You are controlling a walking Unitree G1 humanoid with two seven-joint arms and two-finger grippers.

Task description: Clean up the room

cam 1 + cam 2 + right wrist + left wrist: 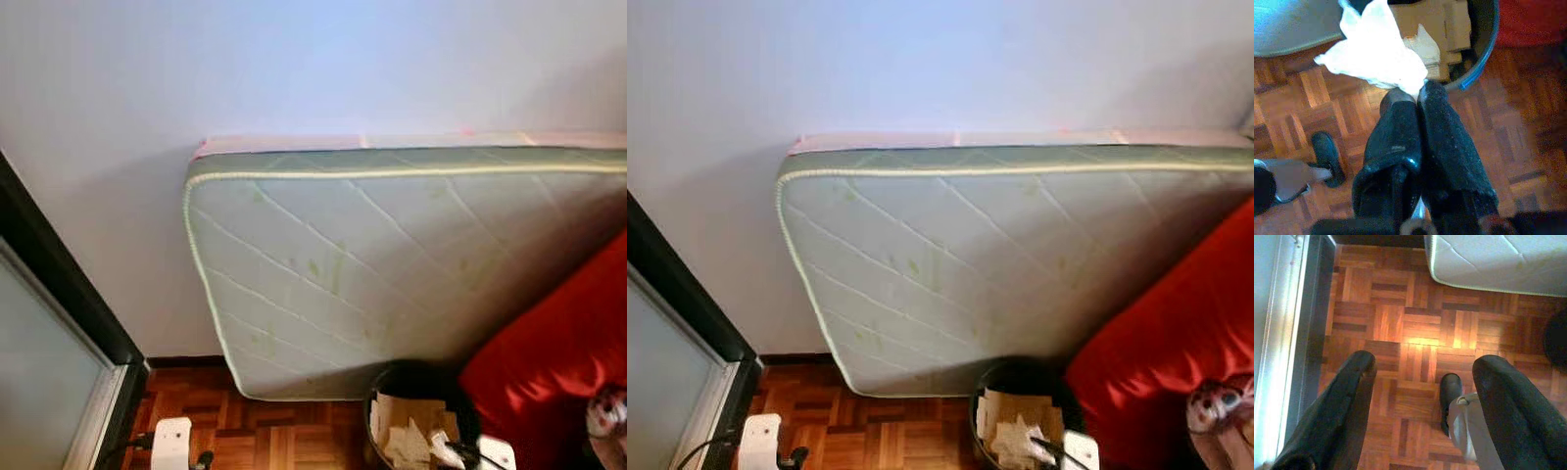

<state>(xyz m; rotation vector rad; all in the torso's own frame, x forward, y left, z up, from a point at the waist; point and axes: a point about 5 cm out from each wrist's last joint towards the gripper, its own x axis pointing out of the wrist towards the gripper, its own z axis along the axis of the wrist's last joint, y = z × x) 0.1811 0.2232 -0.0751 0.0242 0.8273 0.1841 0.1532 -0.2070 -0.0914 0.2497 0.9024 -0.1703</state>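
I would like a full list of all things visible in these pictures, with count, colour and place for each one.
mattress: 1, pale green quilted, standing on its long edge against the white wall.
bin: 1, dark, on the floor in front of the mattress, with cardboard pieces inside.
red cushion: 1, red, right of the bin, leaning at the mattress.
parquet floor: brown wood.
door frame: 1, black, at the far left.
tissue: 1, white, crumpled, pinched in the right gripper by the bin's rim.
left gripper: 1, black fingers apart, holding nothing, above the floor.
right gripper: 1, black, closed on the tissue.

mattress (392, 274) against wall (294, 69) | red cushion (558, 352) | parquet floor (1415, 333)
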